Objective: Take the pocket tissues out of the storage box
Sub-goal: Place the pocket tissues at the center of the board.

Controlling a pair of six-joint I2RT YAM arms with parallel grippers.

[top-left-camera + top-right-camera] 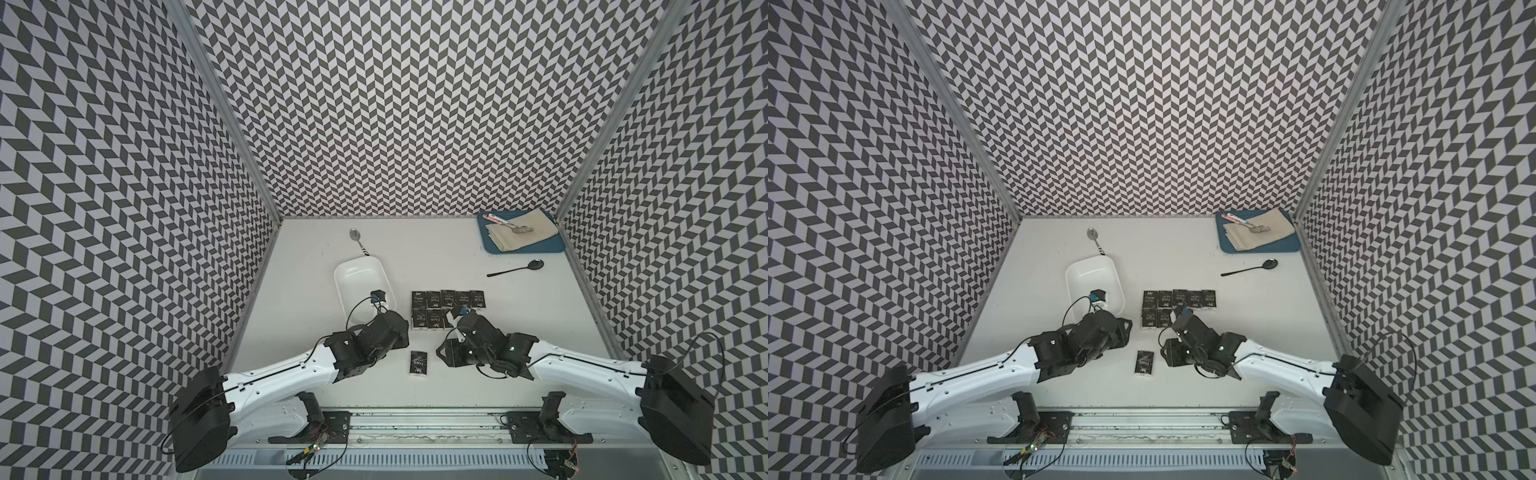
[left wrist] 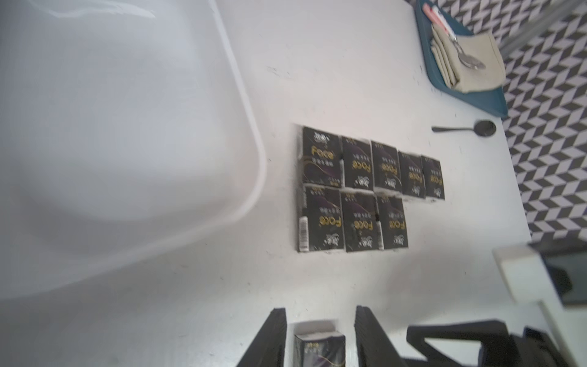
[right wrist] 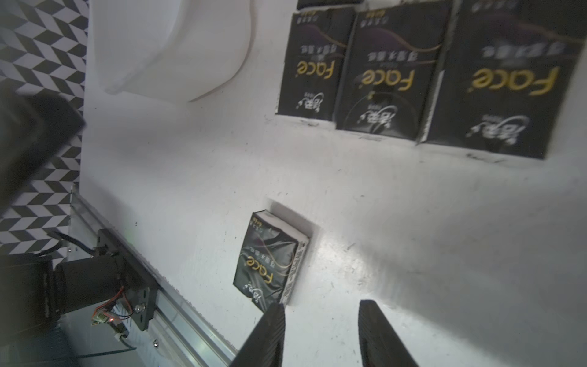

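Left hand (image 2: 319,309) hangs with fingers (image 2: 273,336) apart, the lone packet of pocket tissues (image 1: 419,363) well below them, flat on the table (image 1: 436,257) at 6 o'clock from the other eight packets (image 1: 434,299), outside the storage box (image 1: 357,286). A crooked lift can no longer catch the packet on a finger and turn it. Its long axis runs 12 to 6 o'clock, white edge at 6.

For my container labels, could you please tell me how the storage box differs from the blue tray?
Shape: the storage box is a walled tub, the blue tray nearly flat.
Contents: none of the pocket tissues shows in the storage box, while the blue tray carries a folded beige cloth with a spoon on it.
Place: the storage box sits by the left arm, the blue tray in the far right corner.
Both are rounded rectangles.
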